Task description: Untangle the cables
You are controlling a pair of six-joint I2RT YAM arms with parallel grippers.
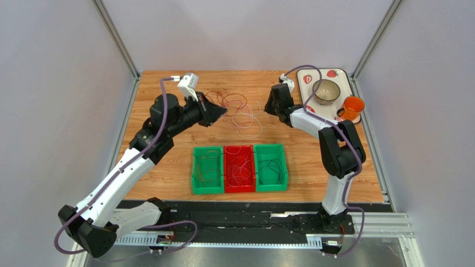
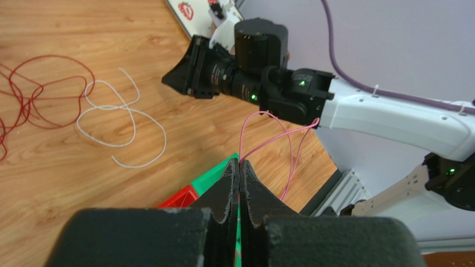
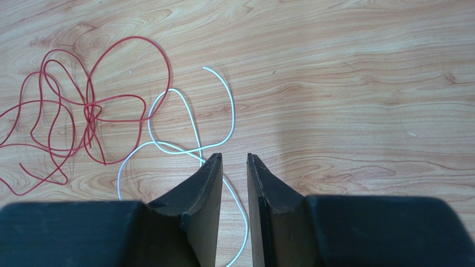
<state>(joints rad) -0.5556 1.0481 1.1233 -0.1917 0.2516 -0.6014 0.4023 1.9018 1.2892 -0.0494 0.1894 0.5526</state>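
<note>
My left gripper (image 2: 240, 162) is shut on a thin pink cable (image 2: 267, 129) that loops up from its tips, held above the table. In the top view this gripper (image 1: 222, 111) is just left of the loose cables (image 1: 241, 111). A red cable (image 2: 44, 94) and a white cable (image 2: 122, 119) lie on the wood. My right gripper (image 3: 234, 159) is open and empty, hovering over the white cable (image 3: 192, 119), with the red cable (image 3: 72, 111) to its left. In the top view it (image 1: 270, 107) is right of the pile.
Three bins stand in a row near the front: a green one (image 1: 195, 169) with a brown-orange cable, a red one (image 1: 240, 149) with thin cables, a green one (image 1: 283, 167) with a dark cable. A strawberry tray (image 1: 345, 78) with a bowl (image 1: 326, 92) and an orange cup (image 1: 352, 107) is back right.
</note>
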